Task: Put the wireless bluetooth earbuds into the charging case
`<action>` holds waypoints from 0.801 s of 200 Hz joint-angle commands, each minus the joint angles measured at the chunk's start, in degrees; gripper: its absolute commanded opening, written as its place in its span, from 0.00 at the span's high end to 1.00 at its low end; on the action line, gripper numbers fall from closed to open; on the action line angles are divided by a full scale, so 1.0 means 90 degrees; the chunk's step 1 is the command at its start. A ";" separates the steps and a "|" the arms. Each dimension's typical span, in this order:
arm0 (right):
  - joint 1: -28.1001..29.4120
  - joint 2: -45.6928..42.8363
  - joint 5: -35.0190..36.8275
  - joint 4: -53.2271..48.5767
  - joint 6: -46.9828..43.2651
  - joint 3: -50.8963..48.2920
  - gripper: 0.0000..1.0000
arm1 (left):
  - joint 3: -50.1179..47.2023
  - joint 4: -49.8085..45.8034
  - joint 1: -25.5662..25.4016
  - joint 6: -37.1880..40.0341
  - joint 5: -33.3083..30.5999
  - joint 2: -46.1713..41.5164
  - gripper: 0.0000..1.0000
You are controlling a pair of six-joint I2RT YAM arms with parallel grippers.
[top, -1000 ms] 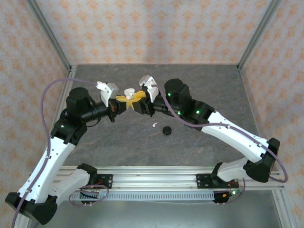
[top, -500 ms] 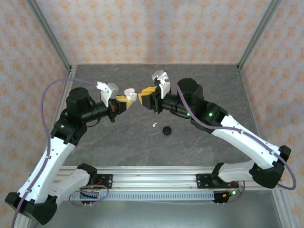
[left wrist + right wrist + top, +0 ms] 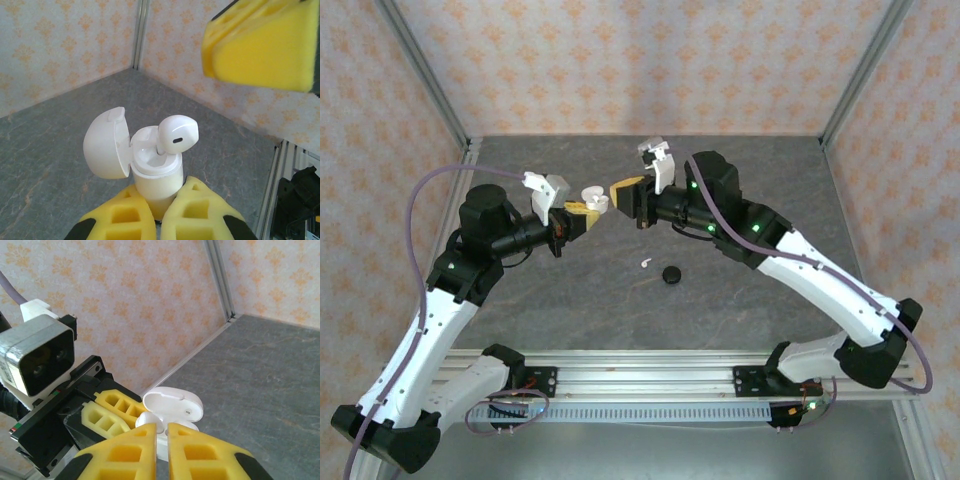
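Grey marbled table [image 3: 770, 180], patterned walls round it. The left gripper [image 3: 585, 209] is pinched on the lower body of the white charging case [image 3: 155, 175] and holds it up off the surface, upright in its tips. The case lid [image 3: 105, 145] is flipped open to the side. One white earbud [image 3: 176, 134] sits in a slot of the case, stem down, head sticking up above the rim, so it looks not fully seated. The slot beside it looks empty. The right gripper [image 3: 625, 192] hangs just to the right of the case, slightly above it, fingers pressed nearly together with nothing seen between them. The step looks like first bud placed. Next, the right gripper likely needs to push that bud home or go down for another. A second white earbud [image 3: 646, 263] lies on the table below the right gripper, toward the bases. A small dark round object [image 3: 671, 274] lies just beside it, too small to identify.
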 commanded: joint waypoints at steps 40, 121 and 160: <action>0.0060 0.0172 -0.0459 0.0018 0.0360 0.0298 0.87 | 0.0011 0.0041 -0.0051 0.0100 0.0138 -0.0239 1.00; 0.0255 0.0375 -0.0578 -0.0053 0.0379 0.0481 0.88 | 0.0010 -0.0096 -0.0047 0.0146 0.0153 -0.0366 1.00; 0.0314 0.0431 -0.0568 -0.0074 0.0432 0.0525 0.88 | 0.0020 -0.0189 -0.0058 0.0233 0.0148 -0.0416 1.00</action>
